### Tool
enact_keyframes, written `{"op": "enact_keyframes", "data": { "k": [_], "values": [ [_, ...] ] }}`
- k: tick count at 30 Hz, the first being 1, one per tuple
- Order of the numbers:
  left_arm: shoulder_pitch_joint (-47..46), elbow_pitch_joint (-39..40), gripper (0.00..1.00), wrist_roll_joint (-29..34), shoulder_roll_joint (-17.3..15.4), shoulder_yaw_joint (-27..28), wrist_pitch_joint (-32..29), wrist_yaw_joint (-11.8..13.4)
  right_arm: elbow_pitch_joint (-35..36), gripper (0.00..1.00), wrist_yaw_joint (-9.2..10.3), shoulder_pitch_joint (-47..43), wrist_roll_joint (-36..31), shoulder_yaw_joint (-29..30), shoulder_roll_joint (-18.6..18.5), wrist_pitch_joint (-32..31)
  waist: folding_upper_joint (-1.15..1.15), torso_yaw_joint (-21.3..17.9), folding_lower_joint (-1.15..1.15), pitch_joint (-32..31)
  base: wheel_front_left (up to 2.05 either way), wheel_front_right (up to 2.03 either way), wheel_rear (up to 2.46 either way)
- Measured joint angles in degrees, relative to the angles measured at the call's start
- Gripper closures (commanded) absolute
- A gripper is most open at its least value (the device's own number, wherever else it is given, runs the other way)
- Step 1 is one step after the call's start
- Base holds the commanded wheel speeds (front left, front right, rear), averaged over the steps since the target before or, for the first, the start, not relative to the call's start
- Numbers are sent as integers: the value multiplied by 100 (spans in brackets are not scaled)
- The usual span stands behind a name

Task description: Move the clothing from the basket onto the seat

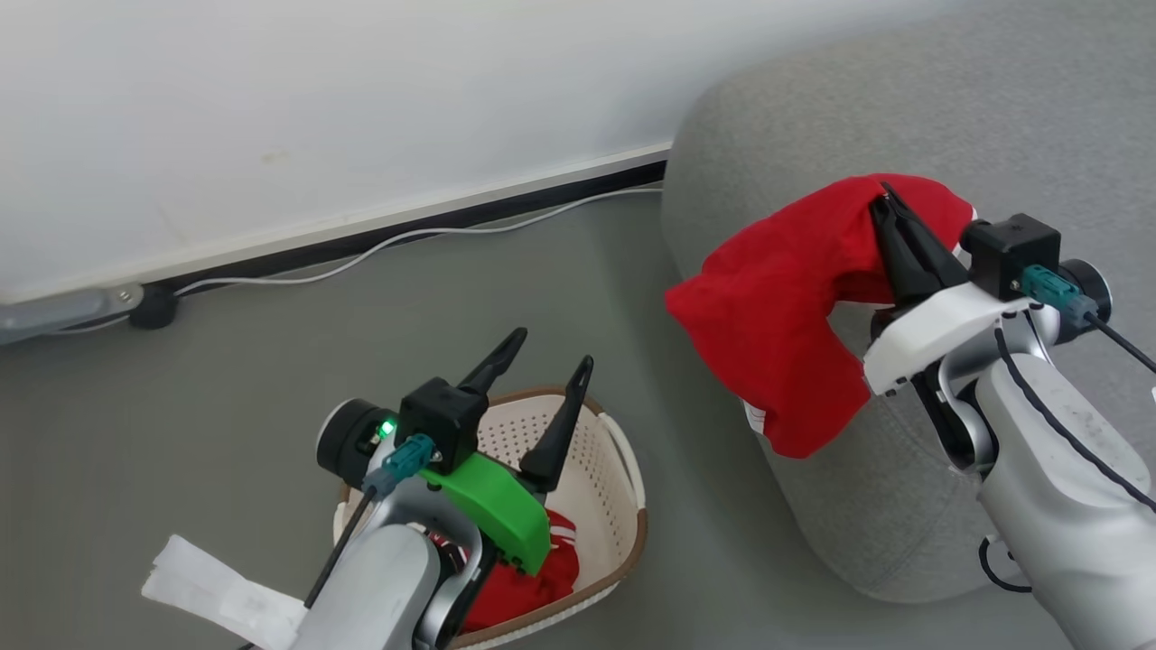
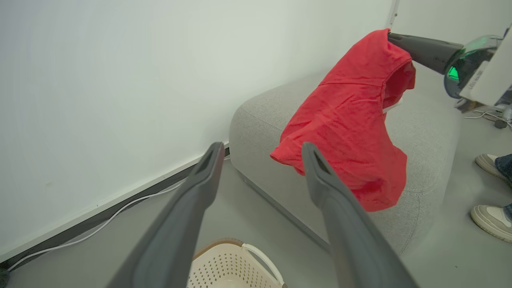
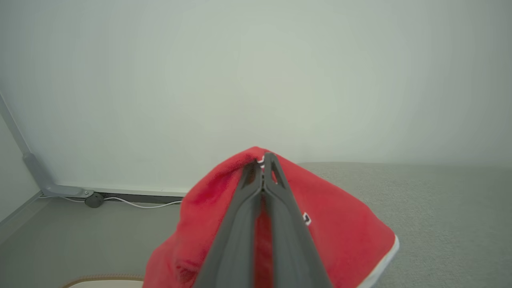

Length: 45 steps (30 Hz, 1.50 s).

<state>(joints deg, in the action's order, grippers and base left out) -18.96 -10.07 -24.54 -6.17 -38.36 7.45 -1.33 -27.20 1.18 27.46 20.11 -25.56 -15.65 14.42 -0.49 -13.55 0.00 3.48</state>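
Now, right of frame: right end effector (image 1: 883,194) pinches a red garment (image 1: 777,307) above the grey seat (image 1: 993,108), apparently for release | lower centre: left end effector (image 1: 553,349) spread empty over the basket (image 1: 619,469), more red clothing (image 1: 528,591) inside.

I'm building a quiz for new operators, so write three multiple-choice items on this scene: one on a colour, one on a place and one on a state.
1. The basket has a rim that is: A blue, B brown, C black.
2. The garment in the right end effector hangs: A at the sofa's end, B over the basket, C under the sofa.
3. The left end effector is: A shut on the garment, B shut on the basket's handle, C open and empty.

Answers: 1 B, the rim shows brown around the cream wall. 2 A, the red cloth is clamped and lifted beside the sofa's rounded end. 3 C, its jaws stand apart above the basket with nothing between them.
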Motion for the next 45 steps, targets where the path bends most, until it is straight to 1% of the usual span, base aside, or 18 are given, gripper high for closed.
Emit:
{"op": "enact_keyframes", "data": {
  "k": [10,15,21,29,31,33,38,42,45],
  "values": [
    [88,69,0,0,24,-141,16,-24,300,100,-2,-338,-20,142,-196,0,0,-602,0,-20,0,0,0],
    [91,136,0,3,48,-210,-5,-24,476,100,-5,-450,-19,261,-272,0,0,-825,0,47,0,0,0],
    [83,189,0,20,75,-274,-88,-24,627,100,-7,-502,-14,425,-380,0,0,-898,0,286,0,0,0],
    [-27,334,0,118,55,-234,-163,-18,712,100,-65,-346,-14,554,-501,0,0,-866,0,637,0,0,0],
    [-85,404,0,103,53,-148,-194,-5,742,100,-68,-145,56,687,-523,0,0,-844,0,753,0,0,0],
    [-142,517,0,94,49,-69,-244,40,747,100,-127,120,74,738,-583,0,0,-820,0,880,0,0,0],
    [-447,756,0,133,-5,16,-355,92,746,100,-183,856,70,862,-717,-13,0,-747,0,1231,0,0,0],
    [-668,927,0,204,-75,33,-447,93,702,100,-218,1478,75,990,-810,-147,0,-668,0,1529,0,0,0],
    [-787,1053,0,218,-93,31,-561,94,633,100,-208,1954,115,1165,-913,-268,0,-591,0,1757,0,0,0]
  ]
}}
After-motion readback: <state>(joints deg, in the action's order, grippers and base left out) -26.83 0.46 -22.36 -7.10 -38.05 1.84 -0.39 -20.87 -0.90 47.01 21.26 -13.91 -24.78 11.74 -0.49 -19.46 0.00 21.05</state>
